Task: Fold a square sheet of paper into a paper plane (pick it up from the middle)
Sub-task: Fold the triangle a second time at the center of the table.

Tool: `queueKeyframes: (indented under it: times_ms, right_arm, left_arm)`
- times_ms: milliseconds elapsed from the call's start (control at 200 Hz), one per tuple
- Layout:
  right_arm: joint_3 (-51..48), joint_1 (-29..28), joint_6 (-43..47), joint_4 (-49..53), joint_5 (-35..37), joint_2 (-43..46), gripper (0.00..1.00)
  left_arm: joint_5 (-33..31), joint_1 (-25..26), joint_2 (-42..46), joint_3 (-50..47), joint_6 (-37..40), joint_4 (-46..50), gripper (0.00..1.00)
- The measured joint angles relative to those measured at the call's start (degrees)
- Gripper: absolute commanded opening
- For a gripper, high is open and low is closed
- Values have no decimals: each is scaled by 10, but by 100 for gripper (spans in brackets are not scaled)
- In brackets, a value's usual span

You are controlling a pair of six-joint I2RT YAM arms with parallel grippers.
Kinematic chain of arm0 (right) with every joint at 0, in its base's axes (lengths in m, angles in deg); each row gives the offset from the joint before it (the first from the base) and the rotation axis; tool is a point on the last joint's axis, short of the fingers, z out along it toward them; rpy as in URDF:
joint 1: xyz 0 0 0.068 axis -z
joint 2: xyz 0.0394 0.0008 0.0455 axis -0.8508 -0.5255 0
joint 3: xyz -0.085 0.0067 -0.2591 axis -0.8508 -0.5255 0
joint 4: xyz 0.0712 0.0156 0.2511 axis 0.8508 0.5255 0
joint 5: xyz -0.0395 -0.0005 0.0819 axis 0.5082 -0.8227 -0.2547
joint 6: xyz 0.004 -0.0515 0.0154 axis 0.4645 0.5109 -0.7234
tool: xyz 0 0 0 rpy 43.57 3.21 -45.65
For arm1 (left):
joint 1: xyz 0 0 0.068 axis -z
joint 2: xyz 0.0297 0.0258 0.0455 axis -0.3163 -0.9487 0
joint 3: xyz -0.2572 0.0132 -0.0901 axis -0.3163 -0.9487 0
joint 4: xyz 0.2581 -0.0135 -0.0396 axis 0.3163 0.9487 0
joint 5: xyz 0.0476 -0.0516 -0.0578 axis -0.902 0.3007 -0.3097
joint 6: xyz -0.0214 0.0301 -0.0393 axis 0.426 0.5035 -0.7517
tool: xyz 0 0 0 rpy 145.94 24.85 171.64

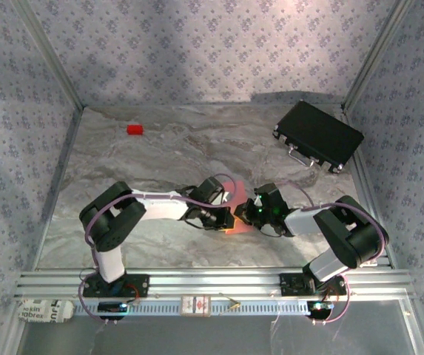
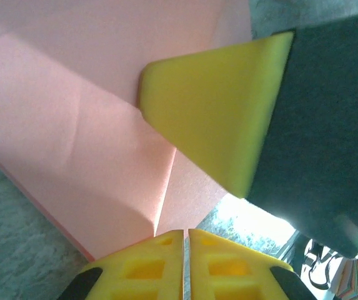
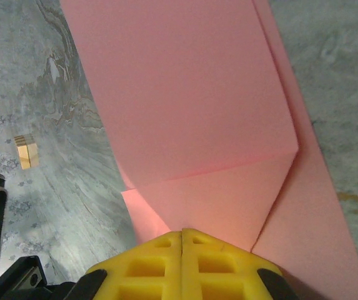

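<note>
Looking from above, you see the paper (image 1: pixel 237 231) on the table (image 1: pixel 160 155) between both arms. Left wrist: your left gripper (image 2: pixel 186 250) is slightly open at the paper's edge. Right wrist: your right gripper (image 3: pixel 182 250) is closed, tips at the fold.

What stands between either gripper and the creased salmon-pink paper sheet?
Nothing visible. The left gripper, slightly open, and right gripper, shut, are right at the salmon-pink paper sheet; the small red block and black rectangular case lie well apart, farther back.
</note>
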Motion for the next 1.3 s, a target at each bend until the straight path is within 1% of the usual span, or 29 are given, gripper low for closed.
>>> queueKeyframes:
  times_ms: [350, 525, 725, 904, 1064, 1299]
  right_arm:
    - [-1, 0, 0, 2, 0, 1, 0]
    - [-2, 1, 0, 2, 0, 2, 0]
    - [-2, 1, 0, 3, 0, 3, 0]
    - [-2, 1, 0, 7, 0, 6, 0]
    - [-2, 1, 0, 10, 0, 7, 0]
    - [-2, 1, 0, 10, 0, 7, 0]
  left_arm:
    - [-14, 7, 0, -18, 12, 4, 9]
    - [-14, 8, 5, -27, 12, -6, 6]
    - [-14, 13, 42, -63, 0, -12, 5]
    - [-14, 13, 74, -61, -19, -31, 5]
    - [-17, 10, 67, -47, -32, -45, 6]
    - [-49, 6, 29, -31, -40, -48, 7]
